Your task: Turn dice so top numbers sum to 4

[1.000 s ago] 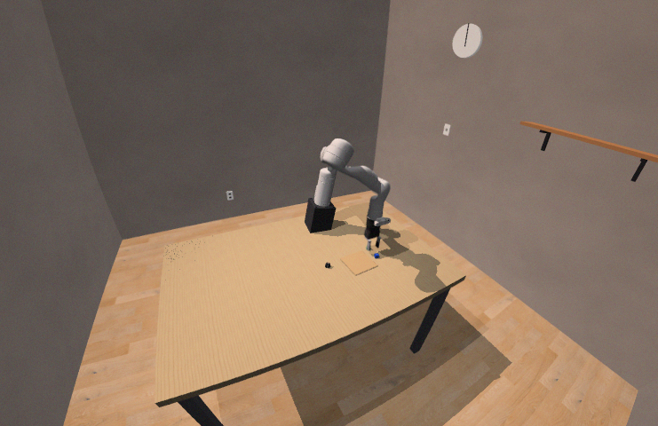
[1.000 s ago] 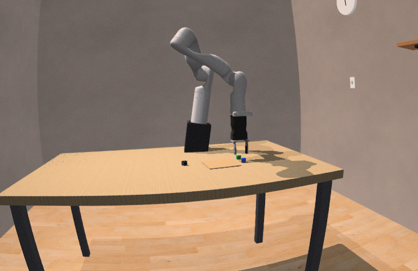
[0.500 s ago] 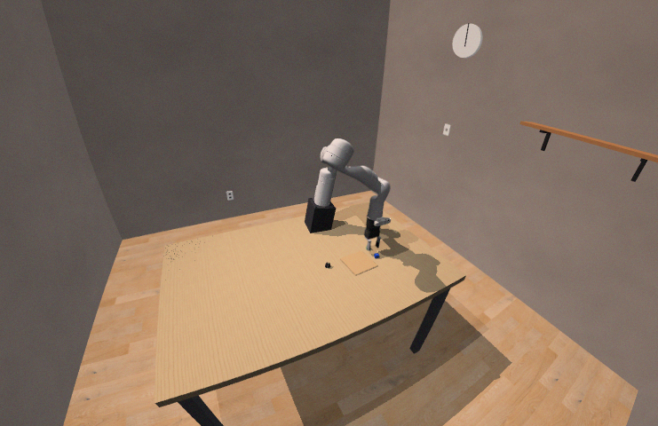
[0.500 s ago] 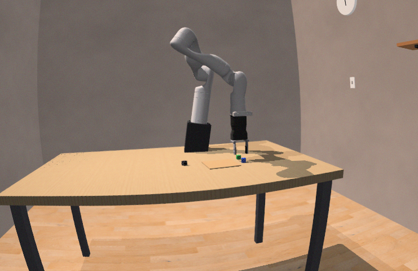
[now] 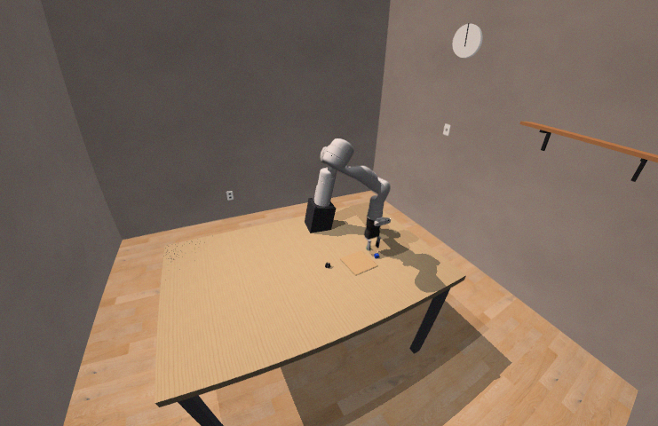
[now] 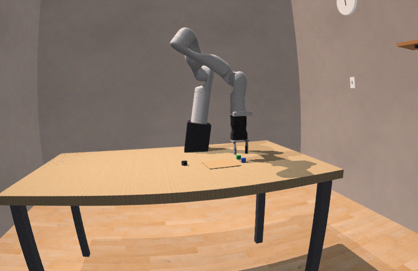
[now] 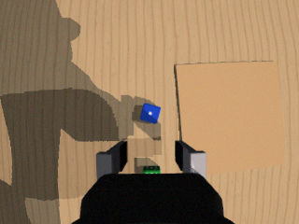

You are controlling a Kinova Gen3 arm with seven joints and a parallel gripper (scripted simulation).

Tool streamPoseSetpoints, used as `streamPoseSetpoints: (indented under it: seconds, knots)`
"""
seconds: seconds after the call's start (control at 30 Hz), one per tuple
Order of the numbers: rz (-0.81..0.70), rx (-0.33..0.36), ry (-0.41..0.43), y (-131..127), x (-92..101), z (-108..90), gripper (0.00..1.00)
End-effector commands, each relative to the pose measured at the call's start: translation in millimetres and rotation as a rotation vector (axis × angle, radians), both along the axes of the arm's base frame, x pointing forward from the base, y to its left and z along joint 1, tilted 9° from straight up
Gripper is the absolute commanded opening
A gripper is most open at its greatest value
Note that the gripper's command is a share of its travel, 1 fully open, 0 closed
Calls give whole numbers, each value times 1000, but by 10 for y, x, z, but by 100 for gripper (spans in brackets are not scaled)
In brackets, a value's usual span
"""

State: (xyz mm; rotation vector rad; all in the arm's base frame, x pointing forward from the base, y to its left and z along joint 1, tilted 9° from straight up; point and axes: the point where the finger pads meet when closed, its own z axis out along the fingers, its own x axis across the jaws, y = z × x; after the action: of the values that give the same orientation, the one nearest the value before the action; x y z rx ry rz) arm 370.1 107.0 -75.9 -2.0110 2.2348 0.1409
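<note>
The blue die [image 5: 376, 256] [image 6: 243, 160] [image 7: 149, 113] lies on the table beside the mat [image 5: 358, 264] [image 6: 220, 164] [image 7: 229, 117], with a single white pip on top. The green die [image 6: 238, 156] [image 7: 151, 169] lies on the table near it; the gripper body partly covers it in the wrist view, so its top number cannot be read. The black die [image 5: 328, 264] [image 6: 184, 162] lies on the table on the mat's other side; its top number is too small to read. My gripper [image 5: 373, 246] [image 6: 240, 153] [image 7: 150, 150] is open and empty, above the green die.
The arm's black base block [image 5: 320, 216] [image 6: 197, 136] stands at the back of the table [image 5: 249, 301] [image 6: 119, 178]. The arm's shadow falls across the table on the blue die's side away from the mat. The mat lies flat and bears no die.
</note>
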Motion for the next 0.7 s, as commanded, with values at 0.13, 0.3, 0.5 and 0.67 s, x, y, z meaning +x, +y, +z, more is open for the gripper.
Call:
streamPoseSetpoints:
  seconds: [0.13,0.3,0.5,0.67]
  knots:
    - [0,0,-1,-1,5,6,100]
    - [0,0,-1,-7,3,46,100]
    - [0,0,-1,-32,-3,204,100]
    - [0,0,-1,-59,-9,369,100]
